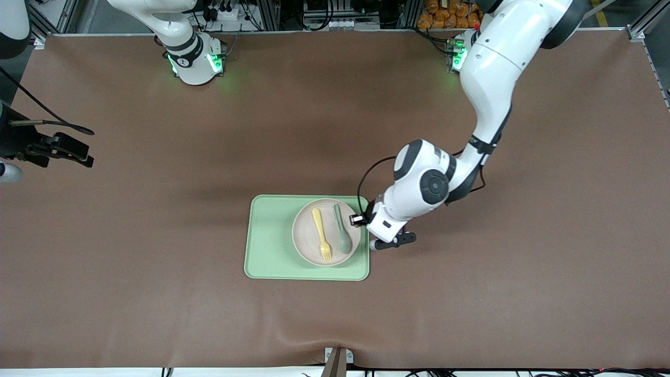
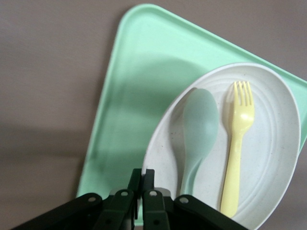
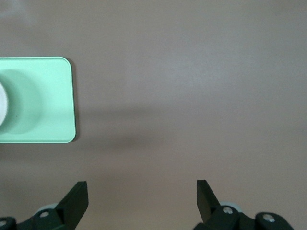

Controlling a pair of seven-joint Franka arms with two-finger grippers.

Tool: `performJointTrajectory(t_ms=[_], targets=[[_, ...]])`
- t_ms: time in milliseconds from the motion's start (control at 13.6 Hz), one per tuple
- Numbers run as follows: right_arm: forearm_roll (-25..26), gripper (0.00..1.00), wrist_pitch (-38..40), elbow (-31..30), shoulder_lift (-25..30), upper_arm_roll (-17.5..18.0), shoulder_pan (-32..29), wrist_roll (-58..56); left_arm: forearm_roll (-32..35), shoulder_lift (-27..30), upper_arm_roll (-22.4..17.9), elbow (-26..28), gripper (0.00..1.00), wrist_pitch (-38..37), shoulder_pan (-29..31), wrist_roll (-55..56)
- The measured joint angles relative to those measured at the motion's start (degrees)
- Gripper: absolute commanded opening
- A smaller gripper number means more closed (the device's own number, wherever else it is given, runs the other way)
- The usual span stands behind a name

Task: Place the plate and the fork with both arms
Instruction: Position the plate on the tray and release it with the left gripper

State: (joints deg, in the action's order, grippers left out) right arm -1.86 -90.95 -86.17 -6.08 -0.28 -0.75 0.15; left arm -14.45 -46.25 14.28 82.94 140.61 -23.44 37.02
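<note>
Tray [image 1: 272, 246] lies on the table [image 1: 157, 235], near the middle, closer to the front camera than either base. Plate [image 1: 309, 243] is held above the tray, toward the left arm's end of it. Fork [image 1: 321, 234] lies in the plate, tines pointing toward the front camera. Spoon [image 1: 342, 230] lies in the plate just beside the fork, on the side toward the left arm, bowl end toward the front camera.

Left arm reaches in from its base, wrist bent down at the tray's edge. Left gripper [image 2: 143, 184] is low at the plate's rim on that side; fingers pressed together, pinching the plate's rim between them.

Right gripper [image 3: 142, 196] hangs over bare table toward the right arm's end, well apart from the tray; fingers [image 3: 76, 199] spread wide, nothing between them. Right arm is moving.
</note>
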Motion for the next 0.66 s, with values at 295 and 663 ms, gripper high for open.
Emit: performJointTrajectory(t_ms=[295, 663], targets=[[-4.13, 1.00, -0.93, -0.02, -2.78, 0.33, 0.79, 1.98, 0.00, -3.82, -1.06, -2.32, 0.00, 7.10, -5.13, 2.57], [-4.35, 1.00, -1.79, -0.01, -4.27, 0.65, 3.01, 4.91, 0.00, -7.60, -1.14, -5.01, 0.00, 11.18, -7.70, 3.26]])
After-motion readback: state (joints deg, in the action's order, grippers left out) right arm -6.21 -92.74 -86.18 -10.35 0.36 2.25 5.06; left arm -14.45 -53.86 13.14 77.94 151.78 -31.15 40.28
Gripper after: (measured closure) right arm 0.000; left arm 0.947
